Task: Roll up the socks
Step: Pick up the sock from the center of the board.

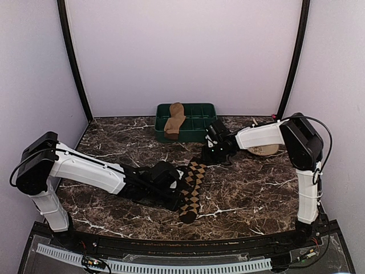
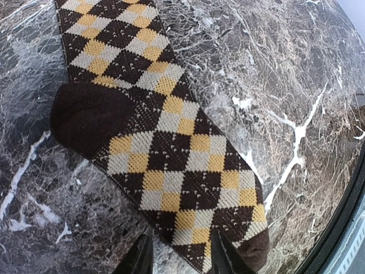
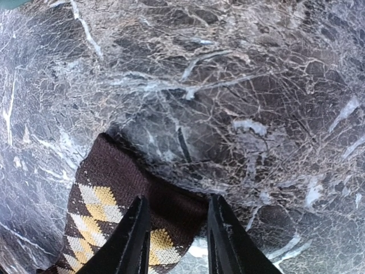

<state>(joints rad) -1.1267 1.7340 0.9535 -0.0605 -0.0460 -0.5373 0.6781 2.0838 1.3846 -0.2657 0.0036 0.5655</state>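
Pose, top view: left arm [image 1: 85, 168] runs low over the table [image 1: 256, 194] from its base at 7 o'clock toward the centre, forearm nearly flat. The left gripper [image 1: 179, 196] is down at the 9 o'clock edge of the argyle sock [image 1: 193, 191]. Right arm [image 1: 302, 148] rises from its base at 4 o'clock, bends at the elbow and reaches toward 9 o'clock. The right gripper [image 1: 211, 155] is down at the sock's 12 o'clock end.

Left wrist view: the 2 fingers stand apart with patterned fabric between them, just short of the dark toe. I cannot tell whether they pinch it. The dark heel patch bulges out on one side, further along the sock.

Right wrist view: the 2 fingers stand apart, straddling the dark brown cuff band at its edge. The cuff edge looks slightly lifted off the marble. I cannot tell whether the grip is made.

Task items: the argyle sock lies stretched out near table centre, cuff toward 12 o'clock and toe toward 6 o'clock, unrolled. The tan sock [image 1: 174, 119] lies draped over the 9 o'clock half of the green tray [image 1: 201, 121], which sits at the table's 12 o'clock edge.

Count: 2 arms, 2 grippers, 1 argyle sock, 1 tan sock, 1 tray. There is also 1 tan item [image 1: 267, 150] at 2 o'clock, partly hidden under the right forearm, so I cannot identify it.
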